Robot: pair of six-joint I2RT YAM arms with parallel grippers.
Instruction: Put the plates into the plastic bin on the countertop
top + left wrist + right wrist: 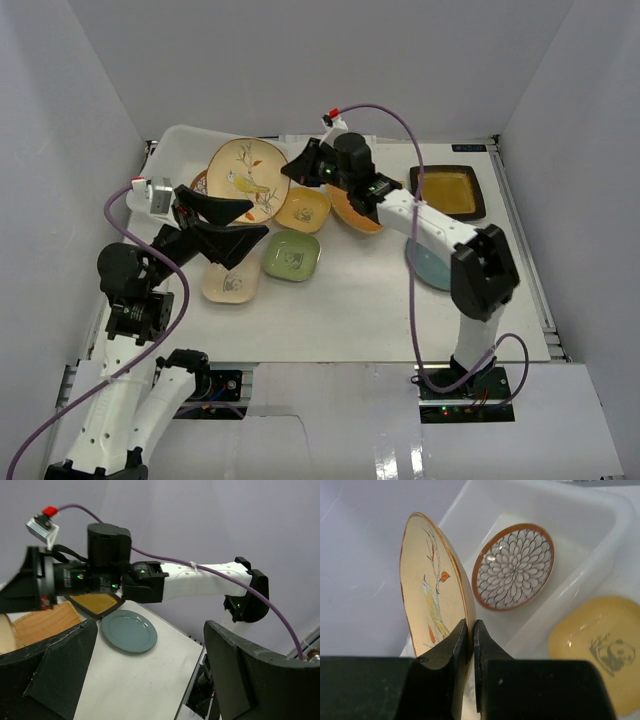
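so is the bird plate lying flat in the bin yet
No, tipped up: the right claw pinches the bird plate by its rim, tilted over the bin; the petal-pattern plate lies flat inside.

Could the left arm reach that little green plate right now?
Probably yes: the left pincer is open and empty, and the green plate lies uncovered on the countertop well below it, nothing between them.

Countertop [350, 310]: flat white table with metal frame edges.
Back left: translucent white plastic bin [178, 138].
Middle: small yellow plate [303, 208], green plate [292, 256] and cream plate [230, 285], close together.
Back centre: orange fan-shaped plate [353, 216], just beside the yellow plate.
Back right: dark square amber-centred plate [447, 192].
Right: grey-blue round plate [427, 264].
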